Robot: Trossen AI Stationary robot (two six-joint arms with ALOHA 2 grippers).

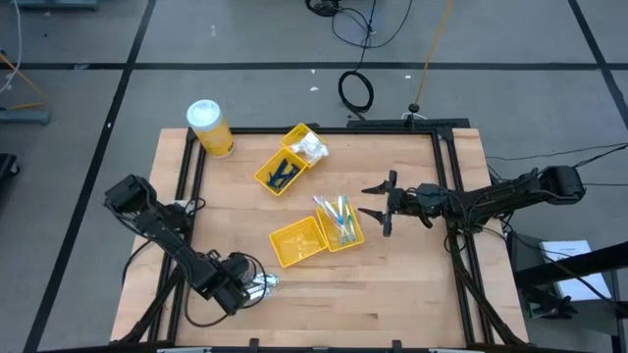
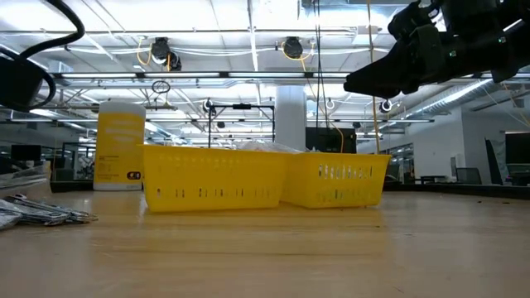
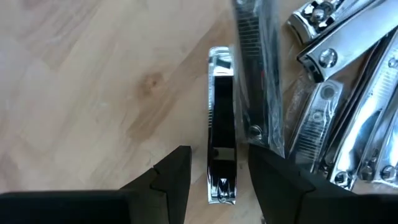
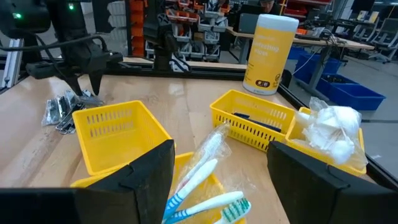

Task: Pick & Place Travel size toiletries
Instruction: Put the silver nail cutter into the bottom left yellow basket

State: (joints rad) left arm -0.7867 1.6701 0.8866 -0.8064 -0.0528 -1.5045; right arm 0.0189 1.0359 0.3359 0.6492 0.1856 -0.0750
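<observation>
Several silver nail clippers (image 3: 336,93) lie in a heap on the wooden table near its near left corner (image 1: 267,282), also seen low on the left (image 2: 37,211). My left gripper (image 3: 219,180) is open and points down, its fingers standing on either side of one clipper (image 3: 221,124) that lies flat, apart from the heap. My right gripper (image 1: 383,206) is open and hovers above the table to the right of the trays (image 4: 221,180). Wrapped toothbrushes (image 1: 339,214) lie in one tray, dark-blue sticks (image 1: 282,173) and white packets (image 1: 310,147) in the far trays.
Yellow trays sit mid-table: one bare (image 1: 297,242) beside the toothbrush tray (image 1: 353,235), two more farther back (image 1: 270,181). A yellow jar with a white lid (image 1: 210,127) stands at the far left corner. A dark frame (image 1: 446,196) borders the table.
</observation>
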